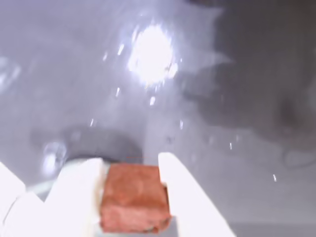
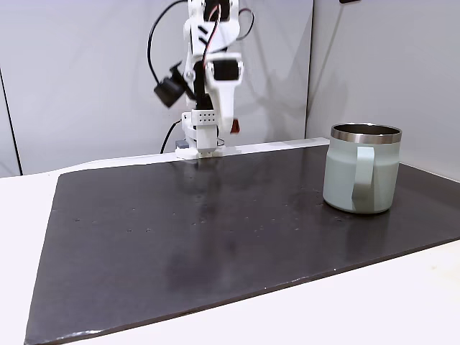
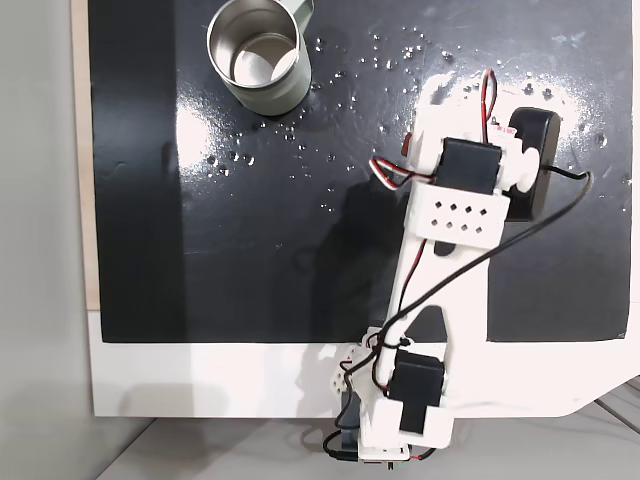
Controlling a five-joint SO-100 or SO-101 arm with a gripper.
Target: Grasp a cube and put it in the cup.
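Above the dark mat (image 2: 215,237), the raised pincer (image 1: 132,170) clamps the cube (image 1: 134,198).

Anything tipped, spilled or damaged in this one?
Yes, some water is spilled. The cup stands upright on the dark mat, and the gripper holds the cube squarely between its fingers. The bright specks on the mat near the cup are droplets.
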